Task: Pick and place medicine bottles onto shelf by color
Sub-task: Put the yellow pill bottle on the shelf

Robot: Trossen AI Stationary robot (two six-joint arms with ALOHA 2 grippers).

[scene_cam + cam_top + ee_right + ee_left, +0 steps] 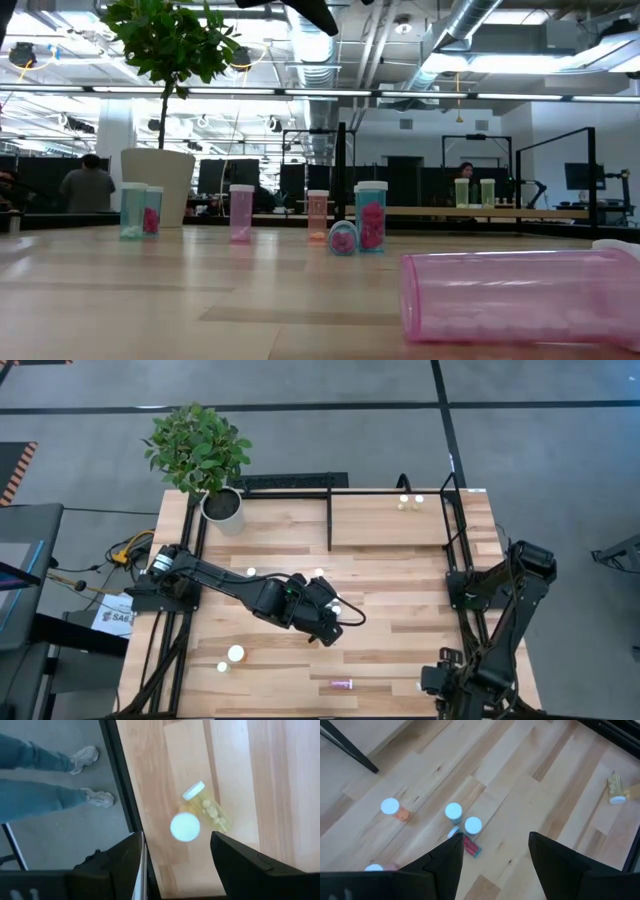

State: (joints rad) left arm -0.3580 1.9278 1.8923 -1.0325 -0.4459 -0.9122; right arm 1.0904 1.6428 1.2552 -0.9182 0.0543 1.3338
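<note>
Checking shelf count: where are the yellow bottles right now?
In the high view, two yellow bottles sit at the shelf's far right corner, next to its black frame.

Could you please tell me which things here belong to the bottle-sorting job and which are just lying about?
Part of the job:
- medicine bottles standing and lying on the table
- two yellow bottles already on the shelf
- shelf
- left hand, open over the table's middle

Just there:
- potted plant
- power strip

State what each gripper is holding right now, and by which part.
Nothing is held. The left gripper hangs with jaws open above the medicine bottles; the right gripper waits, jaws open and empty.
</note>
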